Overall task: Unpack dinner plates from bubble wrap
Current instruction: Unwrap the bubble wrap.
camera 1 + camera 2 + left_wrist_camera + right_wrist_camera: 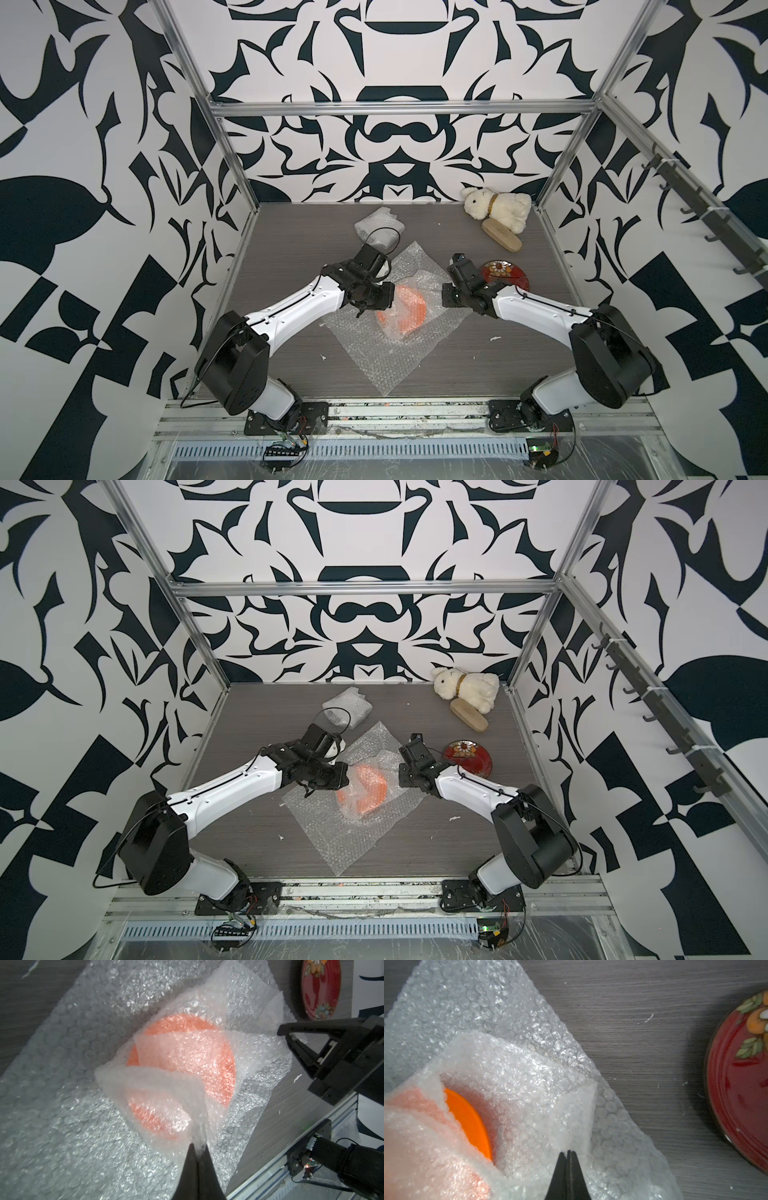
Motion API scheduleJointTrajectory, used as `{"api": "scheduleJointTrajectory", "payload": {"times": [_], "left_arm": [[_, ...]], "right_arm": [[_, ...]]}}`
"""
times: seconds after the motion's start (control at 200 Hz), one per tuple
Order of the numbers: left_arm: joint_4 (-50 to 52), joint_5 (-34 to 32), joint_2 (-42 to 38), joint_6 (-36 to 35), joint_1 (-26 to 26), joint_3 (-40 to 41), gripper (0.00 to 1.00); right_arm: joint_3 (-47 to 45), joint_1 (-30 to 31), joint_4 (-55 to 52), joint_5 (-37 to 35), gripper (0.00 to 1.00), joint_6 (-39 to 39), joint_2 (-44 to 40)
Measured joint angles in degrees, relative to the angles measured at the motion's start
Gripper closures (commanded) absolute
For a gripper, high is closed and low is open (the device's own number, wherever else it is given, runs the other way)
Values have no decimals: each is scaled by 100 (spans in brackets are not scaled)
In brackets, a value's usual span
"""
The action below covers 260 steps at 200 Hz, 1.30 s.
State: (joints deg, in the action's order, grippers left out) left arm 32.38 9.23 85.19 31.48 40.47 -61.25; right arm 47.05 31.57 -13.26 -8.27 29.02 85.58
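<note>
Orange plate (402,309) lies at centre of table (519,361), half covered by wrap (419,284), atop a second, flat sheet (374,357). Red plate (507,274) sits bare on the R side, apart from the work. Bundle (380,230) at the back is unopened.

L gripper (197,1146): jaws clamped on a wrap flap over the plate's edge. R gripper (569,1151): jaws clamped on the opposite flap; bare orange rim shows beside it.

Step in hand, prob.: peel flaps apart.
1. Pull both flaps outward & low, equal speed, so plate lies flat.
2. Don't lift steeply; plate may ride up w/ the wrap & slide.
3. Avoid dragging the lower sheet.
4. Release only once plate is fully exposed.
</note>
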Motion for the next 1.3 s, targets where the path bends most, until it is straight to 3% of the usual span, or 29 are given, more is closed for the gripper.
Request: {"api": "scheduleJointTrajectory", "payload": {"times": [1.3], "left_arm": [[1003,-1167,-1119,433,-166,1587,92]], "right_arm": [[33,0,-208,-92,100,-24,146]]}}
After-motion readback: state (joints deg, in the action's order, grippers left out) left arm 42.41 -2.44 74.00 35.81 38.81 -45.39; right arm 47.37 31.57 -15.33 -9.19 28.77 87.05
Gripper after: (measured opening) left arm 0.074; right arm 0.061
